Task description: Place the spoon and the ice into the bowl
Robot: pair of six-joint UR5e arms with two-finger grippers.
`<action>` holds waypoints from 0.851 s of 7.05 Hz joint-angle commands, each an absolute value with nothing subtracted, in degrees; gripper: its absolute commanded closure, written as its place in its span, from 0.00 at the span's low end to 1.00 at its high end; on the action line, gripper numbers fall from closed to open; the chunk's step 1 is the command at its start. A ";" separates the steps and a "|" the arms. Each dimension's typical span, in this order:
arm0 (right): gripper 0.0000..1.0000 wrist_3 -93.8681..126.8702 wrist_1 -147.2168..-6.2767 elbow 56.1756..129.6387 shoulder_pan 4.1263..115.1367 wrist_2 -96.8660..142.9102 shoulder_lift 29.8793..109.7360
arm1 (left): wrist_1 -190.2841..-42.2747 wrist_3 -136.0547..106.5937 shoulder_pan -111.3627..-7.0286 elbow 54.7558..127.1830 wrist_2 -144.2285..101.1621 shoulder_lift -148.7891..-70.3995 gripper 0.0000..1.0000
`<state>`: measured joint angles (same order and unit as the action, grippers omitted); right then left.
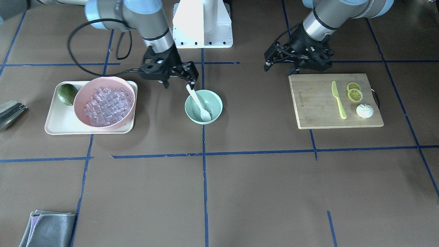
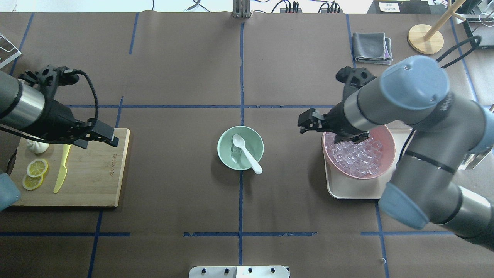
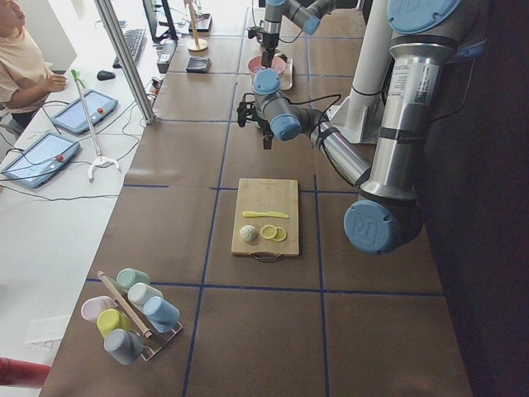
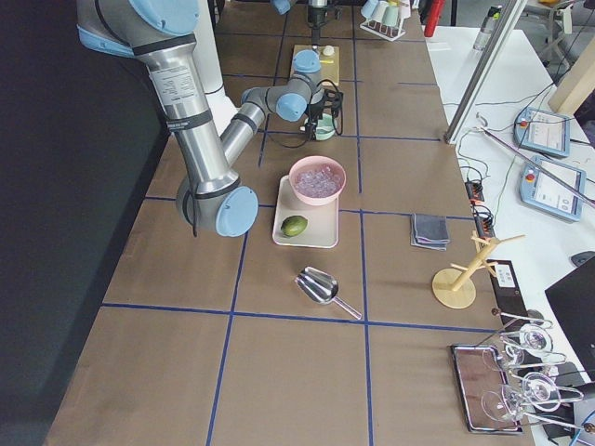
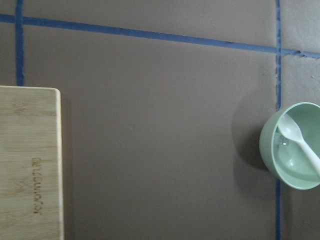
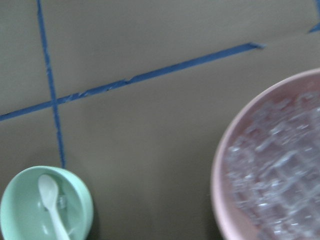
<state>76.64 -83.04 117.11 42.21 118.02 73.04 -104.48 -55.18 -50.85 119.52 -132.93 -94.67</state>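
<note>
1. Table: brown matte cover, fills every view.
2. Blue tape marks a grid on it.
3. White bench runs along the operators' side, with two tablets and cables on it.
4. Aluminium post stands where bench meets table.
5. Light: bright, even, soft shadows.

The right arm bends in from the right, and the right gripper points almost straight down, fingers spread. The left arm reaches in high with the left gripper, fingers apart.
</note>
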 commanded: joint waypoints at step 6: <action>0.00 -6.48 -105.52 113.14 83.98 132.72 93.43 | -94.51 1.43 -81.09 105.85 -140.71 -84.54 0.07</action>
